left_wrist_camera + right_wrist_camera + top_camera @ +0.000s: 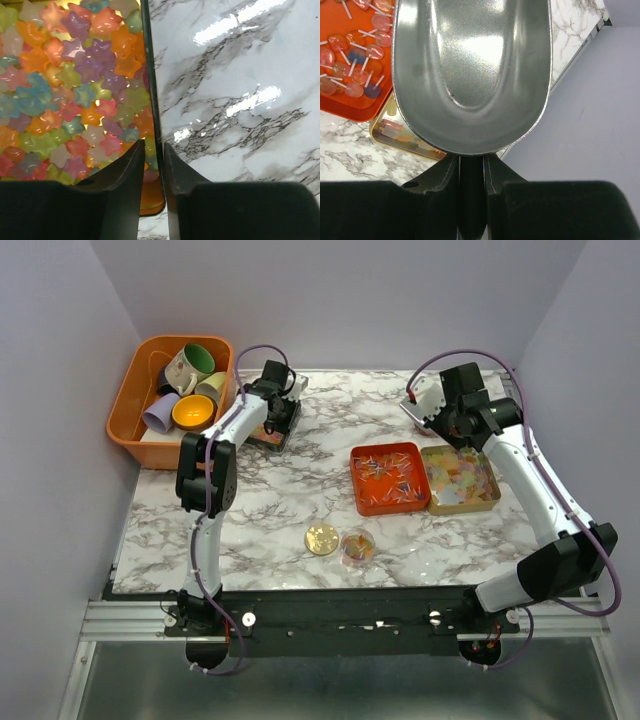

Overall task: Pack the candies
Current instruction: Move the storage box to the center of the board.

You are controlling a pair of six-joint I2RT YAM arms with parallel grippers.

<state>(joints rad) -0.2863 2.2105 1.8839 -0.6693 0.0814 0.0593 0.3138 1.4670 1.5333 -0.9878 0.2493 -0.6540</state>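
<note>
Candies [75,90]: small translucent stars, mixed orange, pink, purple, blue, green, heaped loose in dark-rimmed tray [149,75]. More fill gold tray [465,508] at worktop [250,520] right; few in round tub [372,548].

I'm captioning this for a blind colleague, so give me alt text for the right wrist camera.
An empty metal scoop, its handle clamped in the right gripper, fills the view. Below it on the marble table sit an orange tray of lollipops and a gold tin of candies.
</note>
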